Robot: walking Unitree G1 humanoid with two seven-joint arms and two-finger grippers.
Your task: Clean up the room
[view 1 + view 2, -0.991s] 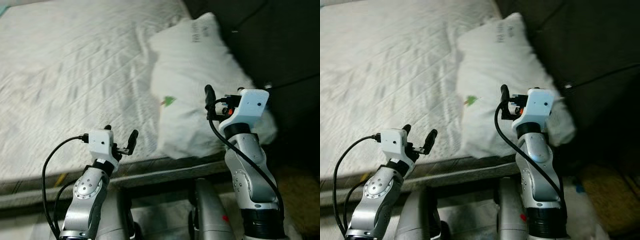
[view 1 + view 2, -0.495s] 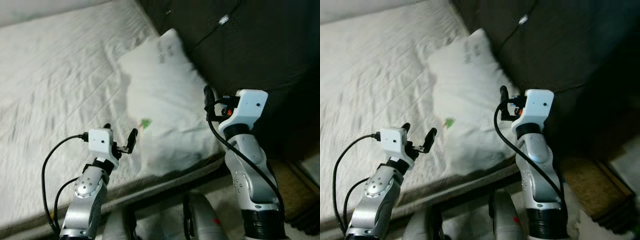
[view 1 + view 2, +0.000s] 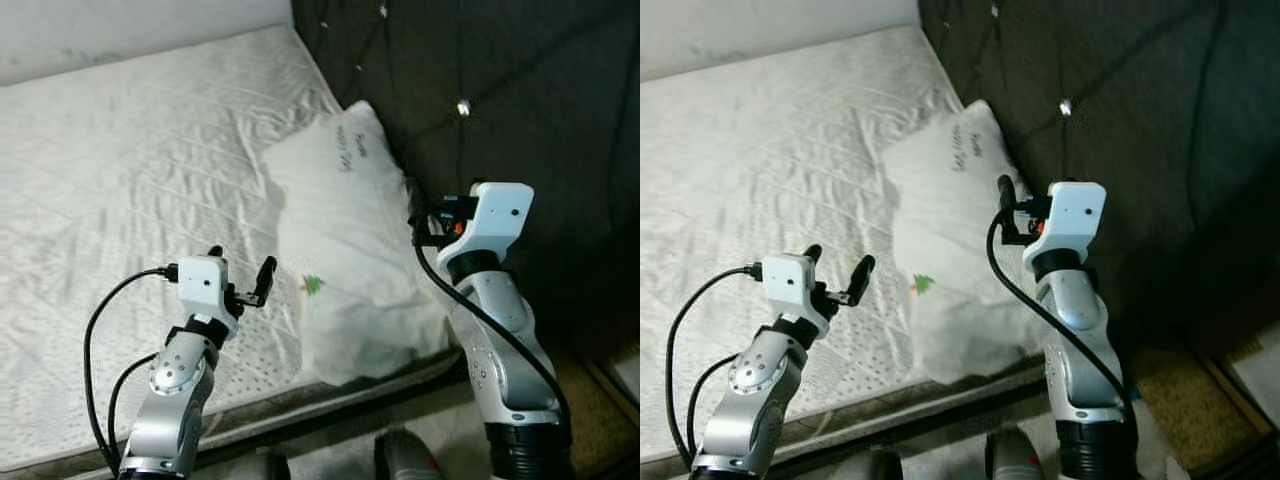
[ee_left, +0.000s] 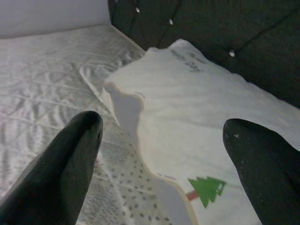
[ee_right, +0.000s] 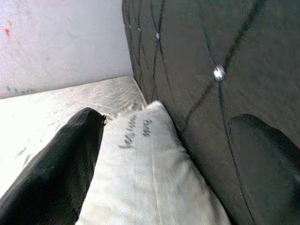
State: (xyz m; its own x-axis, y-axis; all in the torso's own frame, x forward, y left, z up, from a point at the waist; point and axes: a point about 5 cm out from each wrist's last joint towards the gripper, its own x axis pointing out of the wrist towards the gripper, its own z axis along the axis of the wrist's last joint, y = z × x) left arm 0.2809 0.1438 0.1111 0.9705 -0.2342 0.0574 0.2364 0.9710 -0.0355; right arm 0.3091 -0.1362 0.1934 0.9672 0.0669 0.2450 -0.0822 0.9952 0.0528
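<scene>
Left eye view: pillow [image 3: 355,250] lies lengthwise along the dark headboard [image 3: 520,90].

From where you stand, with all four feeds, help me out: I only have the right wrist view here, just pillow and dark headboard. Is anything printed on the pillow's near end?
Observer: Yes, the pillow carries a small green tree print near its lower end.
Reviewer: Where's the left gripper?
Observer: The left gripper hovers over the mattress, beside the pillow, fingers apart and empty.
Reviewer: And the right one?
Observer: The right gripper is open, up by the pillow's edge against the headboard, holding nothing.
</scene>
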